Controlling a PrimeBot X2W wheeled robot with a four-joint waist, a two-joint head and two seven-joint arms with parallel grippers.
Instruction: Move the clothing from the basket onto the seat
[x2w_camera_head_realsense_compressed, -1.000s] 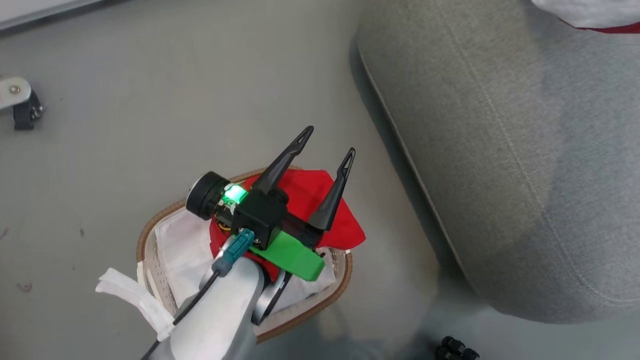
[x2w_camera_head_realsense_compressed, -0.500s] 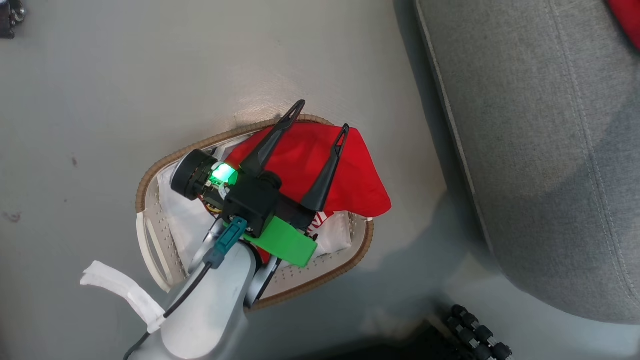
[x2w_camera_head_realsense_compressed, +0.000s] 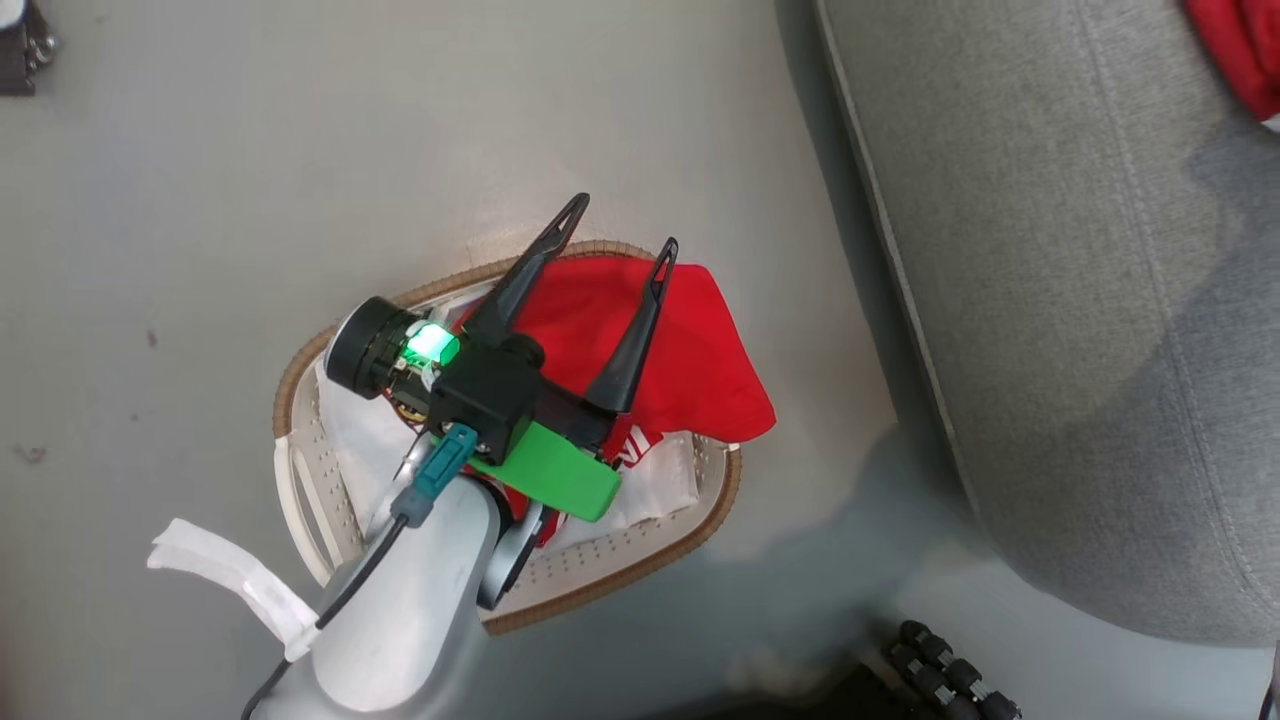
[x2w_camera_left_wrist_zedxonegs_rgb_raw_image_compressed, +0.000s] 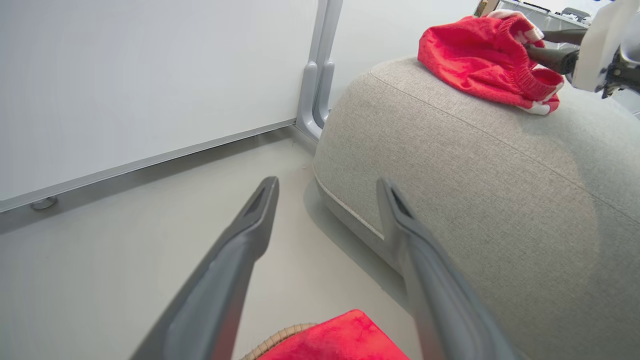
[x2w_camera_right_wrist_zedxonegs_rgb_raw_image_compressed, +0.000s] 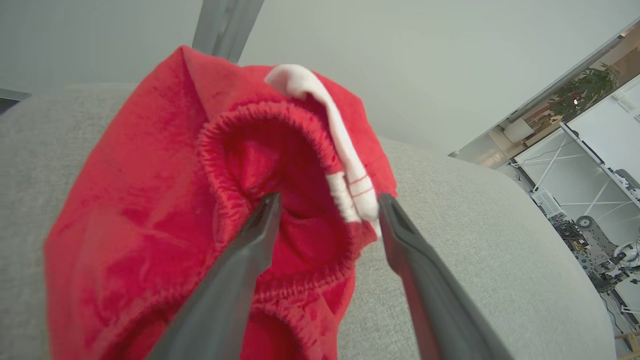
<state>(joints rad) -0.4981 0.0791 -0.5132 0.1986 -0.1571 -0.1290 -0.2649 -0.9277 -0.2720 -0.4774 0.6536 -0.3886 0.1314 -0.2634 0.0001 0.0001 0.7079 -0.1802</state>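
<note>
Overhead, the left tool (x2w_camera_head_realsense_compressed: 621, 222) gapes wide above a smooth red garment (x2w_camera_head_realsense_compressed: 700, 350) in the oval woven-rimmed basket (x2w_camera_head_realsense_compressed: 620, 582). Crumpled elastic-waisted red shorts (x2w_camera_right_wrist_zedxonegs_rgb_raw_image_compressed: 150, 200) lie atop the rounded grey fabric seat (x2w_camera_head_realsense_compressed: 1050, 300), the right tool (x2w_camera_right_wrist_zedxonegs_rgb_raw_image_compressed: 328, 197) parted wide at their waistband.

Left tool (x2w_camera_head_realsense_compressed: 623, 222): jaws wide apart, long dark fingers (x2w_camera_head_realsense_compressed: 622, 345) splayed in a V, aimed up and slightly right in head view. Pale left forearm (x2w_camera_head_realsense_compressed: 400, 620) rises from the bottom edge. Right tool (x2w_camera_right_wrist_zedxonegs_rgb_raw_image_compressed: 330, 199): jaws spread apart.

Grey floor (x2w_camera_head_realsense_compressed: 250, 150) with basket (x2w_camera_head_realsense_compressed: 285, 395) and seat (x2w_camera_head_realsense_compressed: 1050, 250)
</note>
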